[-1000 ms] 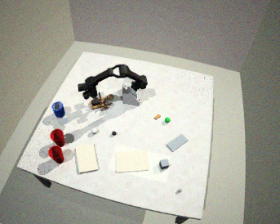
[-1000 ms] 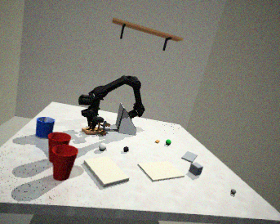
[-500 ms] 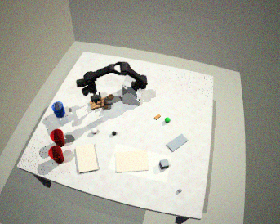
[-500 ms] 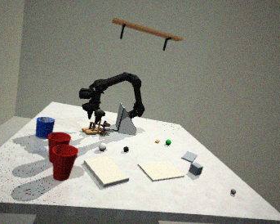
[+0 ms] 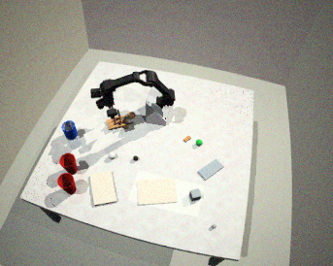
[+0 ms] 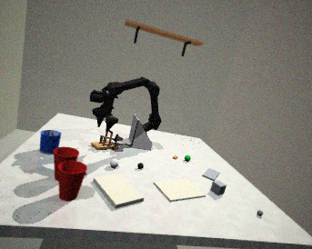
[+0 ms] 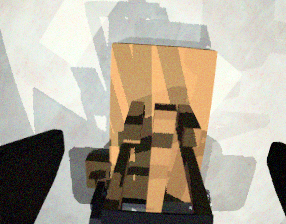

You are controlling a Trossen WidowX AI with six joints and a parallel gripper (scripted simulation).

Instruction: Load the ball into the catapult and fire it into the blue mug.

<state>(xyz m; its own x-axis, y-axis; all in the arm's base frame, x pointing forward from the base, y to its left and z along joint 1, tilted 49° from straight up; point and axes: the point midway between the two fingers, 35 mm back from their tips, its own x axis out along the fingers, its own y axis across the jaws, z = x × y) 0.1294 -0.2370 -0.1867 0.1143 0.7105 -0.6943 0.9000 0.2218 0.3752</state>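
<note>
Catapult's sitting right under the open pincer

So the arm [image 5: 135, 79] [image 6: 142, 83] is arched over the table [image 5: 232, 107] [image 6: 172, 227], with its pincer [image 5: 107, 108] [image 6: 105, 119] [image 7: 170, 148] pointing down at the wooden catapult [image 5: 116, 122] [image 6: 104, 145] [image 7: 164, 75]. Fingers are spread about as wide as they go, nothing between them. In the wrist view the catapult's base sits between the two fingertips, its long side running up the picture, so crosswise to the line from finger to finger. Looks to me like closing now would squeeze across its width, but the tips seem above it, so I'd go down first.

Blue mug [image 5: 69, 131] [image 6: 50, 142] is off past the catapult's end, away from the arm's foot, and the long axis seems to point roughly its way. Can't tell which ball is the one to load, or whether it's loaded.
</note>
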